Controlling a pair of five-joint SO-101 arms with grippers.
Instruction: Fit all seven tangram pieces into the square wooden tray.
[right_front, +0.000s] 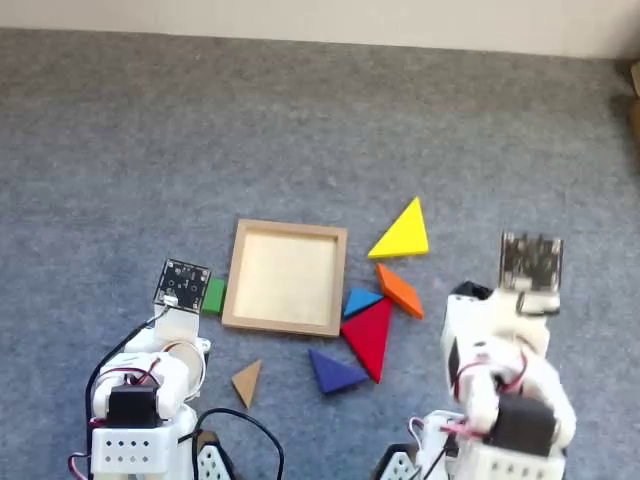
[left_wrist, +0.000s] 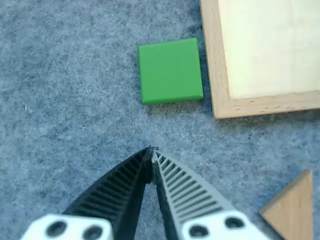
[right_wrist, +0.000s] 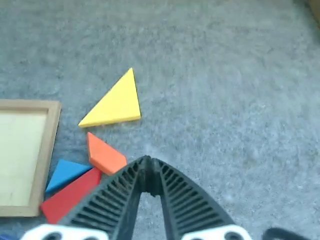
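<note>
Left gripper (left_wrist: 151, 151): pressed together, empty, near green square (left_wrist: 170, 71) at tray's (right_front: 283, 326) 9 o'clock.
Right gripper (right_wrist: 148, 161): pressed together, empty, beyond tray's 3 o'clock.
Between: yellow triangle (right_wrist: 116, 104), orange piece (right_wrist: 104, 153), red triangle (right_wrist: 70, 195).
High view: dark blue triangle (right_front: 334, 371) at 5, tan triangle (right_front: 246, 381) at 6.

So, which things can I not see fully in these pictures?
Green square: high view, partly under the left arm's camera board.
Tan triangle: left wrist view, cut off by the picture edge.
Red triangle: right wrist view, partly behind the right gripper.
</note>
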